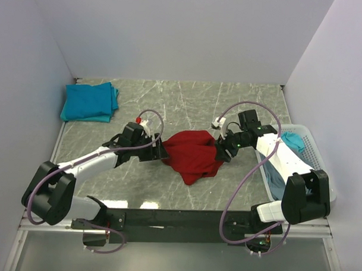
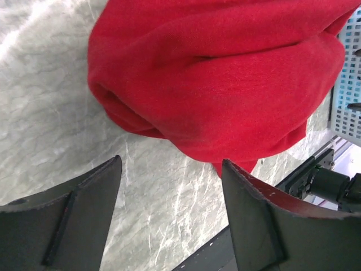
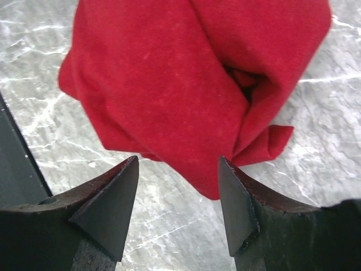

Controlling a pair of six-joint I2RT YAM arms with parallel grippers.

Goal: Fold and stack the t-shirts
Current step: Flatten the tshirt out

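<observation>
A bright red t-shirt [image 1: 192,155] lies crumpled in a heap at the middle of the table; it also shows in the left wrist view [image 2: 225,73] and in the right wrist view [image 3: 186,79]. My left gripper [image 1: 161,151] sits at the shirt's left edge, open and empty [image 2: 172,164]. My right gripper [image 1: 219,151] sits at its right edge, open and empty [image 3: 177,164]. A folded teal t-shirt stack [image 1: 90,102] lies at the far left. More teal and grey-blue shirts [image 1: 287,152] lie in the basket on the right.
A white lattice basket [image 1: 314,149] stands at the right edge under my right arm; its wall shows in the left wrist view [image 2: 350,90]. White walls close in the table at the back and sides. A black rail [image 1: 178,218] runs along the near edge.
</observation>
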